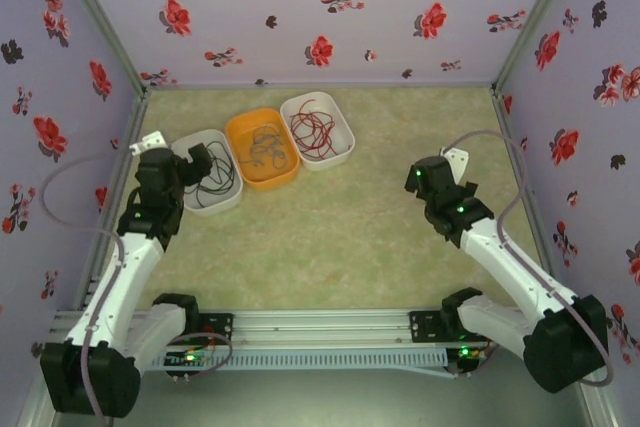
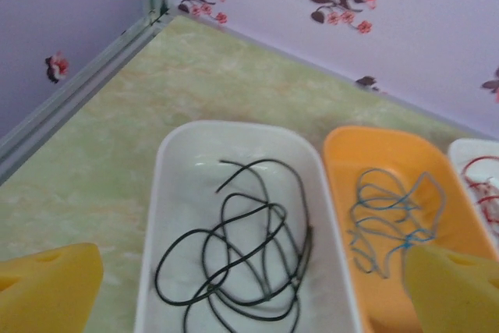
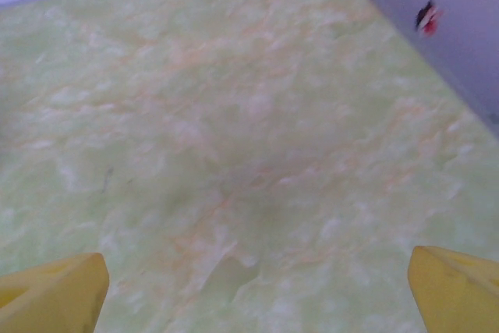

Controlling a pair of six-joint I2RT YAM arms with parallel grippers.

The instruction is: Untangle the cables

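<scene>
Left gripper (image 2: 249, 294) hangs with jaws spread wide, holding nothing, over the white tray (image 2: 168, 185) just left of the orange tray (image 2: 366, 139). Right gripper (image 3: 257, 290) is likewise wide and empty, over bare table (image 1: 330, 227) well right of the orange tray.

Cables: 1 per tray. Black cable (image 2: 234, 259) is coiled in the white tray, blue-green cable (image 2: 394, 220) in the orange tray, red cable (image 1: 316, 127) in the second white tray (image 1: 347, 130) against the orange tray's right side. Sorting looks about done (judgement).

Risks:
- Black loops cross several times. A pinch at a crossing would likely take 2 or 3 strands and drag the whole coil up.
- Left gripper's right fingertip (image 2: 456, 290) sits above the white tray with the black cable. A straight descent could land on its rim and tip or shove the tray.
- Trays look light; a snagged cable could lift 1.

Room: side wall (image 1: 90, 47) is close left of the white tray, so little swing there. Open table lies in front of and right of the orange tray.
</scene>
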